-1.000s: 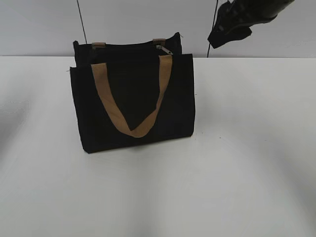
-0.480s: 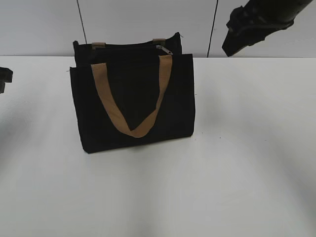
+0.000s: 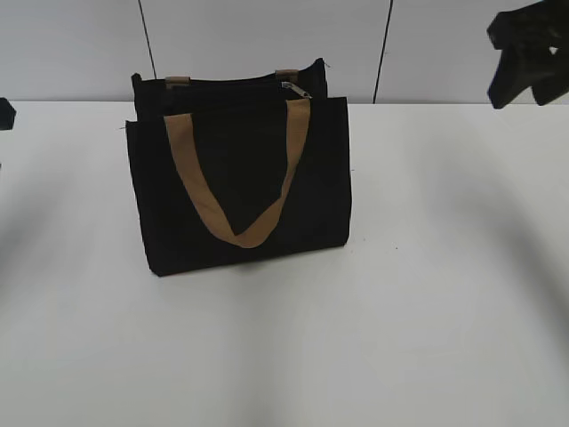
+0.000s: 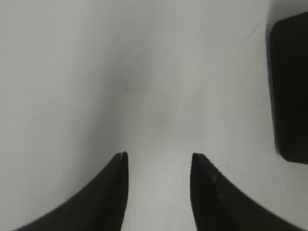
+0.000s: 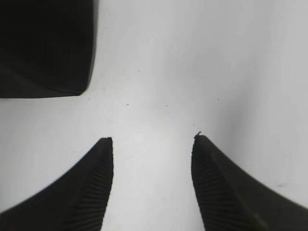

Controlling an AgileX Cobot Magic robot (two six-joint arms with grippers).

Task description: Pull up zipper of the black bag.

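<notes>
The black bag [image 3: 240, 178] stands upright on the white table [image 3: 427, 294], its tan handle [image 3: 238, 191] hanging in a V on its face. The small silver zipper [image 3: 296, 89] sits at the right end of the top zip line. My right gripper [image 3: 524, 67] hangs high at the far right, well away from the bag; in its wrist view [image 5: 153, 139] it is open and empty, with a corner of the bag [image 5: 43, 48] at upper left. My left gripper [image 4: 159, 155] is open and empty over bare table, the bag [image 4: 291, 86] at the right edge.
A grey wall [image 3: 267, 40] with dark vertical seams stands behind the table. Two tan strap tabs [image 3: 178, 81] sit on the bag's rear top edge. A dark bit of the left arm [image 3: 4, 114] shows at the left edge.
My right gripper has moved to the right, away from above the bag toward the frame's edge. The left arm's tip has come into view at the left edge. The bag has not moved.
</notes>
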